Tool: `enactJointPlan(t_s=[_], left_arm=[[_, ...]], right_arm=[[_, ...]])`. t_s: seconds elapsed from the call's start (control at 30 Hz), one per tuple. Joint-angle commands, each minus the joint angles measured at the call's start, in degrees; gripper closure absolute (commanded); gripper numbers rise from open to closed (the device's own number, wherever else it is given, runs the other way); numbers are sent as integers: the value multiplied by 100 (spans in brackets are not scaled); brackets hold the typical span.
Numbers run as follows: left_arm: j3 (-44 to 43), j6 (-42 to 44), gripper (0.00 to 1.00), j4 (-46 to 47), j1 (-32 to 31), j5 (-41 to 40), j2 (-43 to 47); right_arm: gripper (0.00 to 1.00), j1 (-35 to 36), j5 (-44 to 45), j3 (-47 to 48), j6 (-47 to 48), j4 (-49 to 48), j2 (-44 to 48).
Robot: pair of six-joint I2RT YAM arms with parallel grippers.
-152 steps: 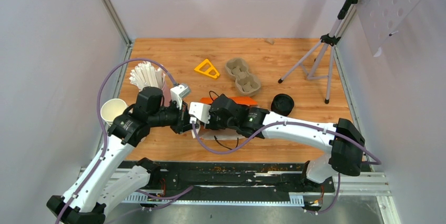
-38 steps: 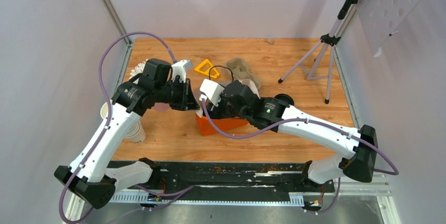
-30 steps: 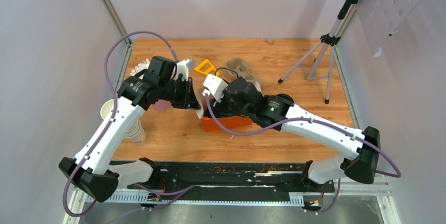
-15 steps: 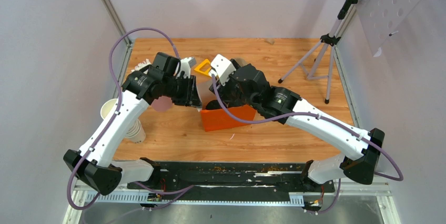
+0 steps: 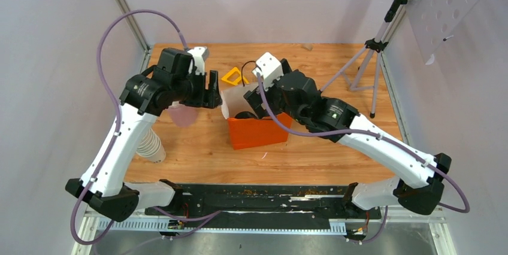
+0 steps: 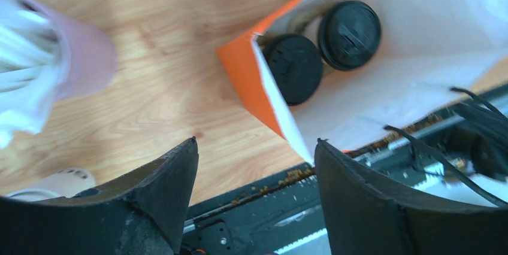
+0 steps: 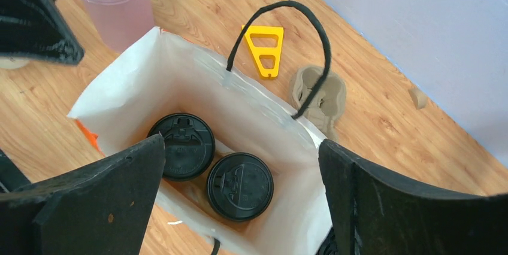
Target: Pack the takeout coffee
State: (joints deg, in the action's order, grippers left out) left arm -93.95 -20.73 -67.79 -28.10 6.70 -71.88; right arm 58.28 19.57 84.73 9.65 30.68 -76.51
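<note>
Hovering empty, jaws wide, right end effector (image 7: 241,147) sits directly above two lidded cups (image 7: 239,186) in bag (image 7: 120,87); left end effector (image 6: 256,142), also open, empty, farther left.

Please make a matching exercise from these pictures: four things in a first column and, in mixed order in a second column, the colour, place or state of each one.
Column one
1. lidded cups
2. flat triangle
3. moulded carrier
4. straw holder

Column two
A. yellow
B. pink
C. inside the orange bag
D. grey-brown, empty

Pairs: 1-C, 2-A, 3-D, 4-B
</note>
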Motion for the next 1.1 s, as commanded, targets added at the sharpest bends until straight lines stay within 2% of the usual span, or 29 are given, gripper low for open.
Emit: enactJointPlan(t_s=[0.0,0.03,0.07,0.27,0.37,0.47,0.57,0.73,0.9,1.07], left_arm=[[-433,188,17,-46,-12,-1485,382],[-495,255,5,-39,-12,-1767,405],[-555,296,1,-76,-12,-2057,412],[-608,692,0,-439,16,-3479,97],[-707,880,1,-285,93,-3534,-198],[-493,891,10,130,379,-3392,-415],[-137,699,26,689,764,-2932,-568],[398,662,41,1274,941,-3007,-800],[991,742,43,2021,1044,-2921,-774],[1148,867,46,2262,1199,-3064,-919]], right_arm=[[0,-19,102,386,-514,323,501],[0,-25,69,430,-561,404,550],[0,-19,31,500,-609,496,596],[0,-19,-499,675,-840,941,967],[0,-19,-735,274,-812,723,1325],[0,-19,-826,-33,-748,458,1596],[0,-19,-807,-84,-661,449,1718],[0,-19,-764,-207,-495,495,1923],[0,-18,-686,-359,-502,536,2097],[0,-19,-704,-412,-544,572,2128]])
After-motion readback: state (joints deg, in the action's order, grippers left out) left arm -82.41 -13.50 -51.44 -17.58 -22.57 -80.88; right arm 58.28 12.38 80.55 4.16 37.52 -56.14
